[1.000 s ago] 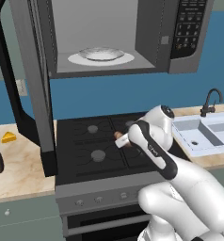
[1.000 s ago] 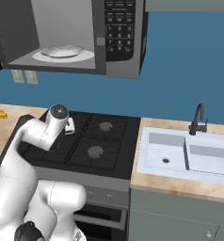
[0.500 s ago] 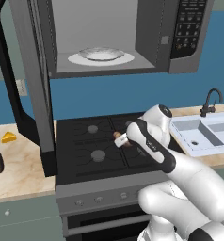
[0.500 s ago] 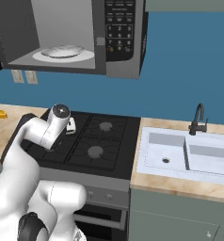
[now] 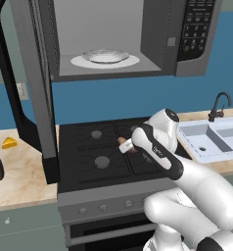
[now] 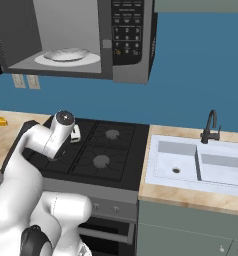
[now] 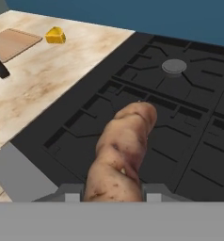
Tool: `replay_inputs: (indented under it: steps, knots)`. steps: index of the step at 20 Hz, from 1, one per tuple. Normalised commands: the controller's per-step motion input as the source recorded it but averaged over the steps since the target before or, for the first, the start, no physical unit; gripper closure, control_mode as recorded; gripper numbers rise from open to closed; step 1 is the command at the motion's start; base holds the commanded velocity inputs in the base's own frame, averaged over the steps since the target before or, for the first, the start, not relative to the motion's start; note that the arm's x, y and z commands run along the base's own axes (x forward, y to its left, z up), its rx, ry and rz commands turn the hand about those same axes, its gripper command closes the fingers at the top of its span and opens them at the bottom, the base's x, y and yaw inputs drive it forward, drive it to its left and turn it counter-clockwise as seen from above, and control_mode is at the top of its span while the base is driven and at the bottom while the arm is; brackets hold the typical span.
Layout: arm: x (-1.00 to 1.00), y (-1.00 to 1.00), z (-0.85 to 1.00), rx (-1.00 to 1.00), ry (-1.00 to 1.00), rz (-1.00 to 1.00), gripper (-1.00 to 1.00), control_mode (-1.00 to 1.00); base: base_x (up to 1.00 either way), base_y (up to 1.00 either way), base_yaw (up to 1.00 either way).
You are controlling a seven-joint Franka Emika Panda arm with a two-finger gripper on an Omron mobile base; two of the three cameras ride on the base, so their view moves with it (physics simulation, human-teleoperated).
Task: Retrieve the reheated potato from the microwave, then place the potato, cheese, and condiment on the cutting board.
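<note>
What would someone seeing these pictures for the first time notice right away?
First, the potato gripped in the end effector, held above the black stove in the middle of the kitchen. Next, the microwave overhead with its door swung open and a white plate inside. Off to the left, the yellow cheese sits on the counter beside the cutting board.

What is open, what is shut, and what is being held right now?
Microwave: door open, only a white plate inside.
Gripper: jaws shut on the potato, above the stove.
Cheese: lying on the counter beside the cutting board.
Faucet: no water running.
</note>
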Motion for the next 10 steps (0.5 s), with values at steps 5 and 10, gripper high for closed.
replay_inputs:
  steps: [5, 10]
  knots:
    - [0.00, 0.00, 0.00, 0.00, 0.00, 0.00, 1.00, -1.00, 0.00, 0.00, 0.00]
    - [0.00, 0.00, 0.00, 0.00, 0.00, 0.00, 1.00, -1.00, 0.00, 0.00, 0.00]
